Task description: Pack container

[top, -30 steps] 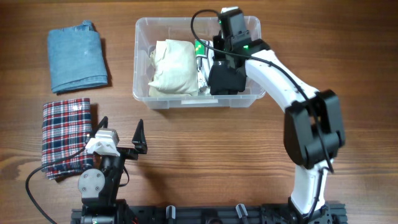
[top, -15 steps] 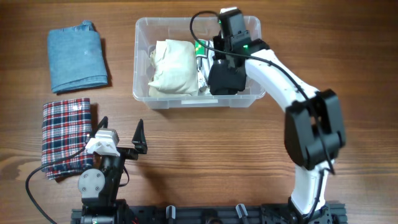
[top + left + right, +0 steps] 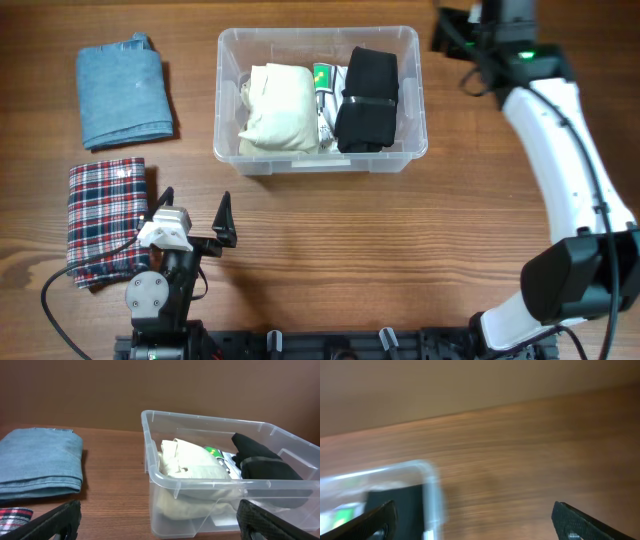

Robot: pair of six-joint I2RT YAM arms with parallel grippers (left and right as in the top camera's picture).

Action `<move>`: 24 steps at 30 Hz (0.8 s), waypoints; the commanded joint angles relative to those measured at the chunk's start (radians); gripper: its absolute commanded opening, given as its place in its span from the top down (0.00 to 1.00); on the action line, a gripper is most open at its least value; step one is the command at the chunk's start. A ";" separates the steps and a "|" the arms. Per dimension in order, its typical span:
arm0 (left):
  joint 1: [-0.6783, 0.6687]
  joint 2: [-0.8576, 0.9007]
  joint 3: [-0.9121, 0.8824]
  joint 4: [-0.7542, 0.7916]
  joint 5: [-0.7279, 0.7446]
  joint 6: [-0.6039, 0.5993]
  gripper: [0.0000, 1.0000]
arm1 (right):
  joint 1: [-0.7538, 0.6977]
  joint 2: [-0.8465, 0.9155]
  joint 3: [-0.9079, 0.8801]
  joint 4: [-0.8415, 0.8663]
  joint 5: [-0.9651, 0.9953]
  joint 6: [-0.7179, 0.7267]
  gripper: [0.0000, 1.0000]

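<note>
The clear container (image 3: 222, 95) stands at the back middle of the table. Inside lie a cream folded garment (image 3: 275, 108), a black folded garment (image 3: 366, 100) and a small green-and-white item (image 3: 323, 85) between them. My right gripper (image 3: 455, 30) hovers open and empty off the bin's far right corner; its blurred wrist view shows that corner (image 3: 432, 495) and the black garment (image 3: 395, 510) at the left, the jaws (image 3: 477, 525) spread over bare wood. My left gripper (image 3: 195, 205) rests open near the front left, facing the container (image 3: 150, 460).
A folded blue denim garment (image 3: 122, 90) lies at the back left. A folded red-and-blue plaid cloth (image 3: 105, 220) lies at the front left, beside my left arm. In the left wrist view the denim (image 3: 40, 465) is at the left.
My right gripper opened, left the black garment lying in the container, and swung up and to the right, out of the bin. The left arm has not moved.
</note>
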 commanded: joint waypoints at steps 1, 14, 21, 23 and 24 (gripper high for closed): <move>0.008 -0.007 -0.008 0.000 -0.006 0.013 0.00 | -0.093 0.011 -0.015 -0.014 -0.031 0.025 0.00; 0.008 -0.007 -0.008 0.000 -0.006 0.013 0.00 | -0.148 0.015 -0.015 -0.087 -0.031 0.025 0.00; 0.008 -0.007 -0.008 0.000 -0.006 0.013 0.00 | -0.148 0.015 -0.015 -0.087 -0.031 0.024 0.00; 0.008 -0.007 -0.008 0.000 -0.006 0.013 0.00 | -0.148 0.015 -0.015 -0.087 -0.031 0.025 0.00; 0.008 -0.007 -0.008 0.000 -0.006 0.013 0.00 | -0.148 0.015 -0.015 -0.087 -0.031 0.025 0.00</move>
